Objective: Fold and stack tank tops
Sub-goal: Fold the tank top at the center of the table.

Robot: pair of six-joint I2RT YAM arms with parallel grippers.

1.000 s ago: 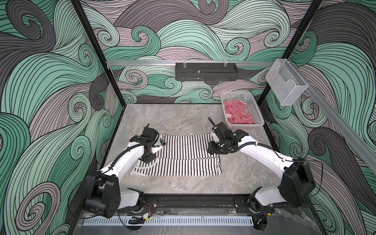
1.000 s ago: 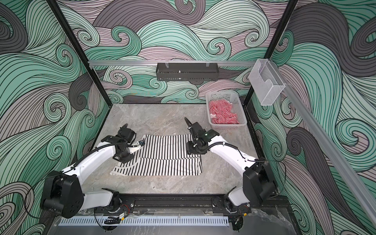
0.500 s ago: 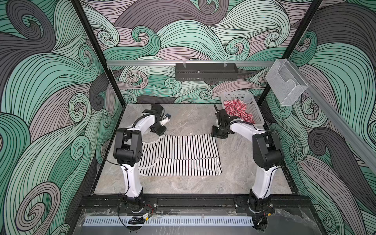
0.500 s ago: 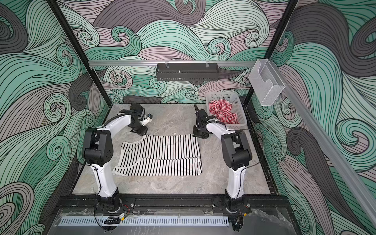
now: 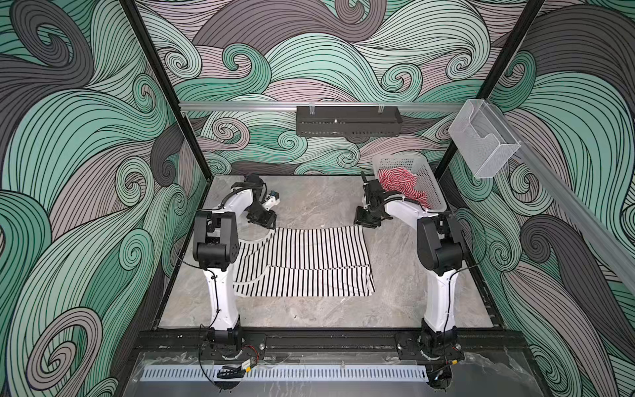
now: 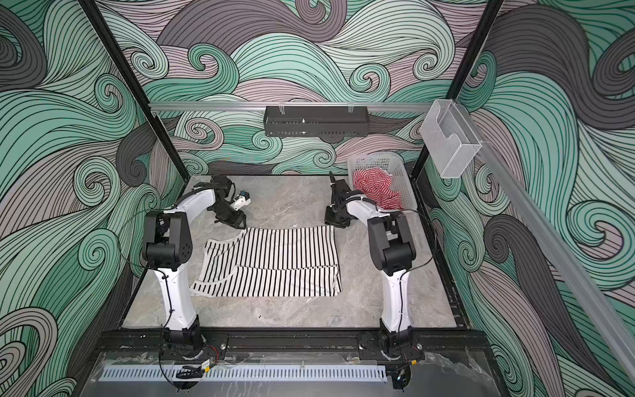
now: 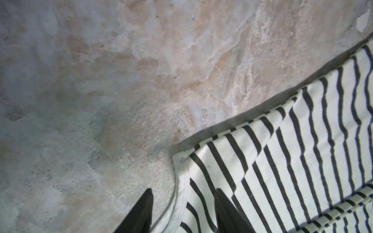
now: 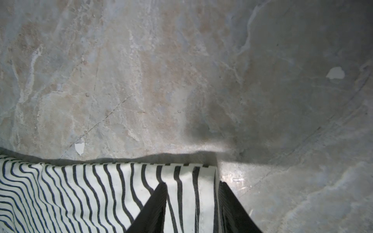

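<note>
Wrist cams – L gripper, R gripper parted astride edge of b&w top; red top, basket – top views only.

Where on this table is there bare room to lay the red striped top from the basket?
Barest: the front strip between the black-and-white tank top and the black base rail. Also the back centre, between the left arm and right arm. Crowded: the back right corner by the white basket.
</note>
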